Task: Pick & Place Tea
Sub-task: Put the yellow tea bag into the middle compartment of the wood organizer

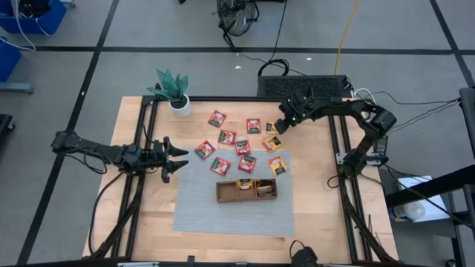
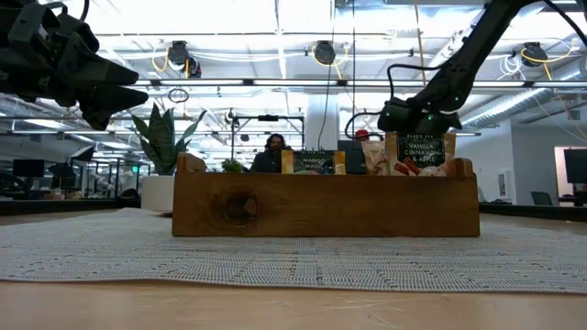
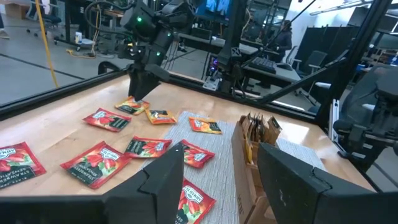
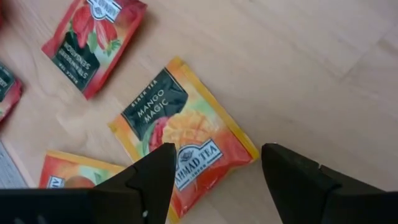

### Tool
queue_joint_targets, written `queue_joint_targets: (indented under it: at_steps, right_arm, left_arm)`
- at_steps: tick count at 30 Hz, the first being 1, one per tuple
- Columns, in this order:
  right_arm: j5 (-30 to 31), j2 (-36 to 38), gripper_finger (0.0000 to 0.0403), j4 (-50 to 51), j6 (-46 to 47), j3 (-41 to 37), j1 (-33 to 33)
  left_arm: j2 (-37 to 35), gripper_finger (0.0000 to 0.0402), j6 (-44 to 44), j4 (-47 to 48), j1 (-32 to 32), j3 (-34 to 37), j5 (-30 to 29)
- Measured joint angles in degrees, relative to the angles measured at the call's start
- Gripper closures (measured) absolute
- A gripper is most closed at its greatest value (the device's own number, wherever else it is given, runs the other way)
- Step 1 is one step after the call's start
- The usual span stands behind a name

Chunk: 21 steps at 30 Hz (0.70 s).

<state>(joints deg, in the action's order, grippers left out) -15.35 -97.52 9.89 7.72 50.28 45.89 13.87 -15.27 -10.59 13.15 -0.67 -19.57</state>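
Several tea sachets lie flat on the table and on the grey mat (image 1: 223, 211), red ones (image 1: 227, 137) and orange-yellow ones (image 1: 273, 142). My right gripper (image 1: 283, 126) points slantwise down, open, just over an orange-yellow "Mango Magic" sachet (image 4: 186, 134); one finger stands on either side of its near corner (image 4: 214, 171). The brown wooden tray (image 1: 246, 190) stands on the mat with a few sachets upright in it (image 2: 315, 162). My left gripper (image 1: 172, 158) waits open and level at the table's left, clear of everything (image 3: 224, 180).
A potted plant (image 1: 177, 93) stands at the far left of the table. Black frame rails (image 1: 338, 148) run along both sides. More red sachets (image 3: 96, 163) lie between my left gripper and the tray (image 3: 249, 146). Bare wood shows near the front edge.
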Motion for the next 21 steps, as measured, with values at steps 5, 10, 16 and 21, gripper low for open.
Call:
queue_joint_targets:
  at_steps: [5,10,16,21]
  right_arm:
    - [-1.2,-1.6,0.0194,-0.8,-0.1,0.2,0.0]
    - [-0.9,-1.8,0.0231,-0.7,-1.1,0.2,0.0]
    - [-0.3,-2.0,0.0308,0.4,-2.4,0.1,0.0]
    - [-2.3,-2.0,0.0372,2.1,-4.5,0.0,-0.2]
  left_arm:
    - [0.0,0.0197,0.0,0.0,0.0,0.0,0.0]
    - [0.0,0.0197,0.0,0.0,0.0,0.0,0.0]
    - [0.0,0.0197,0.0,0.0,0.0,0.0,0.0]
    - [0.0,0.0197,0.0,0.0,0.0,0.0,0.0]
